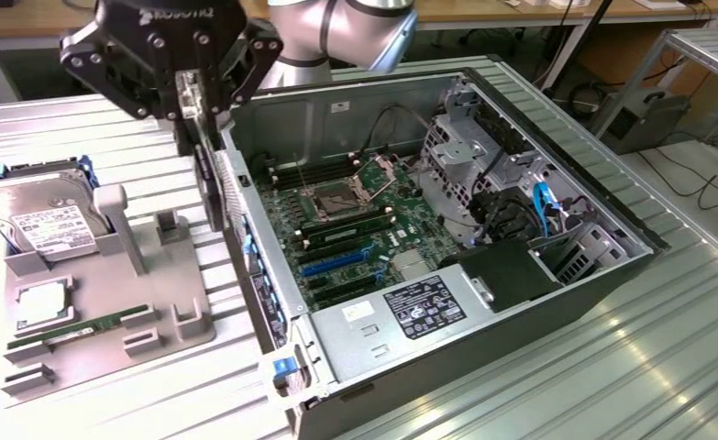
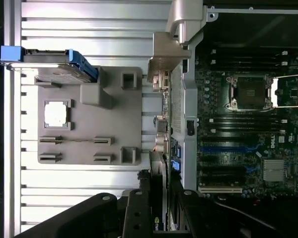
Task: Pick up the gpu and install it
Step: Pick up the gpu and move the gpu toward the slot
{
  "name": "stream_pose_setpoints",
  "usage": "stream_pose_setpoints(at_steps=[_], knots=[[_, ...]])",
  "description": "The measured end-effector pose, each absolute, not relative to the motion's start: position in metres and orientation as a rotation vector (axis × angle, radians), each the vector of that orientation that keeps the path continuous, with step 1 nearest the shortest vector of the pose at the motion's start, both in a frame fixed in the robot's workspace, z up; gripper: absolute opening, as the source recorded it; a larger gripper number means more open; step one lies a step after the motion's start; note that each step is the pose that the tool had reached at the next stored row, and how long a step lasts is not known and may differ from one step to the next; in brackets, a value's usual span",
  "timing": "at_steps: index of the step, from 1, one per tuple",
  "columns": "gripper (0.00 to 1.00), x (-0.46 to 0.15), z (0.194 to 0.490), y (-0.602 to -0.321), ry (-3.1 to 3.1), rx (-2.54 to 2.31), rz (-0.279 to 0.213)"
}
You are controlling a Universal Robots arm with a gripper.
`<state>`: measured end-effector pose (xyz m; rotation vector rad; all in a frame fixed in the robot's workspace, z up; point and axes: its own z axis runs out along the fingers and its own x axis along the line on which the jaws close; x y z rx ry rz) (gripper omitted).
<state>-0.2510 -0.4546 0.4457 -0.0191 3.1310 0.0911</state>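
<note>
While the black two-fingered gripper [image 1: 189, 92] pinches the thin dark gpu card [image 1: 212, 188] (edge-on from where I stand), it hangs long-axis-down directly beneath, at the rim of the open grey computer case [image 1: 334, 115], with the blue motherboard slots [image 1: 334, 264] toward the exterior view's right.

exterior view oblique from above, wrist view straight down, sharing motherboard [image 1: 356, 240]

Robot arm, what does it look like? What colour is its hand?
The arm is shiny silver-grey and made of fat, round tube pieces. The gripper is black and chunky, built from linked black bars with small round bolt heads, and it has white letters printed on it.
</note>
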Motion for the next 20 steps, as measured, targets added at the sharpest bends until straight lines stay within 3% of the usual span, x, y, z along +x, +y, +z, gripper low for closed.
stream_pose_setpoints(at_steps=[5, 20], knots=[[0.26, -0.226, 0.459, -0.458, 3.140, -0.019, 0.092], [0.26, -0.152, 0.446, -0.454, 3.143, -0.019, 0.088]])
